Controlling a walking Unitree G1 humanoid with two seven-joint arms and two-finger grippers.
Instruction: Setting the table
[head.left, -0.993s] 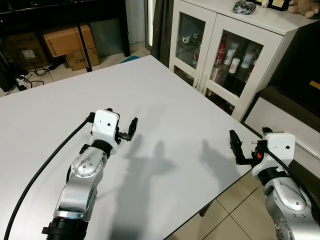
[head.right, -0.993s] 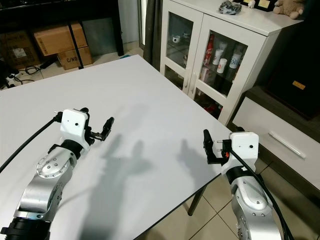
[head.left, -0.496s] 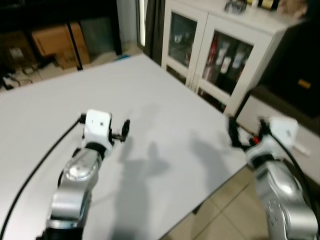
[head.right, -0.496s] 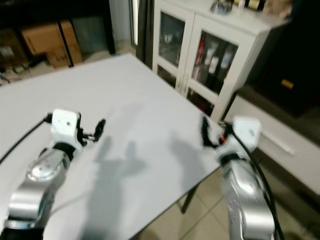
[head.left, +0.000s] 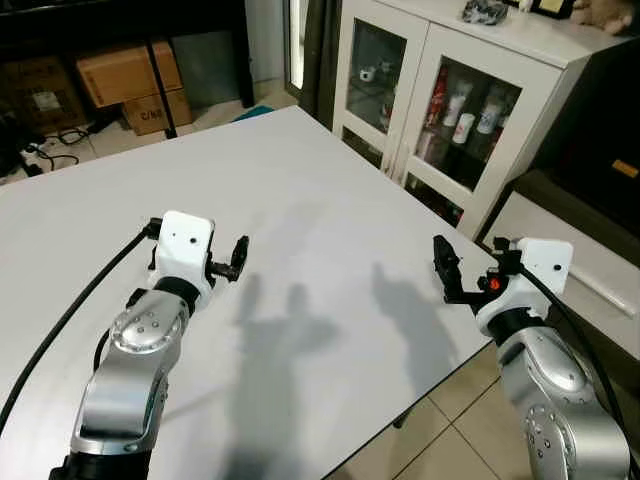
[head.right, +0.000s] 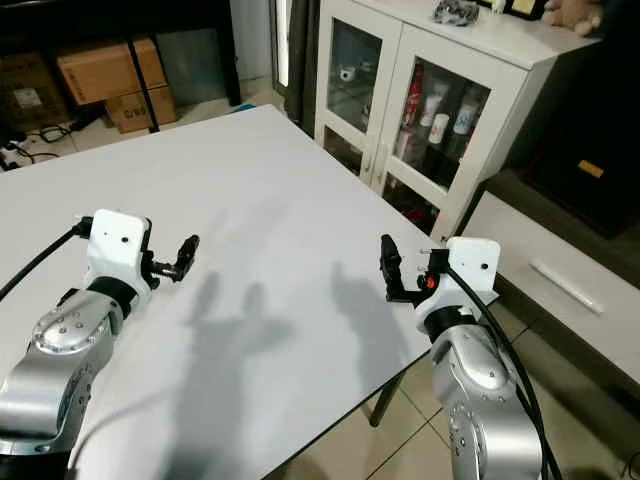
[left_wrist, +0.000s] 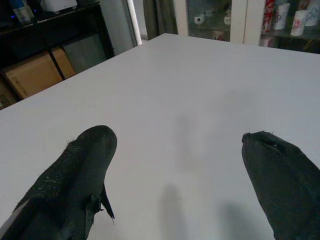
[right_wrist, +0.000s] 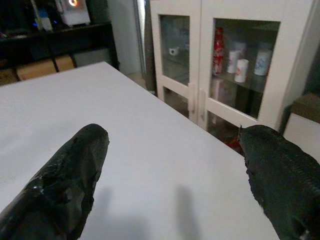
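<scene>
White table (head.left: 330, 190), flat and apparently bare.

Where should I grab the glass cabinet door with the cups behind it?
Probably its vertical handle beside the centre seam of the cabinet, approached straight from the front: the bar stands upright, so the open right gripper should close across it sideways.

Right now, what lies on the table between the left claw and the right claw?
Nothing but bare white table with the arms' shadows, seen from both eye views. The left claw and right claw both hover open above it.
</scene>
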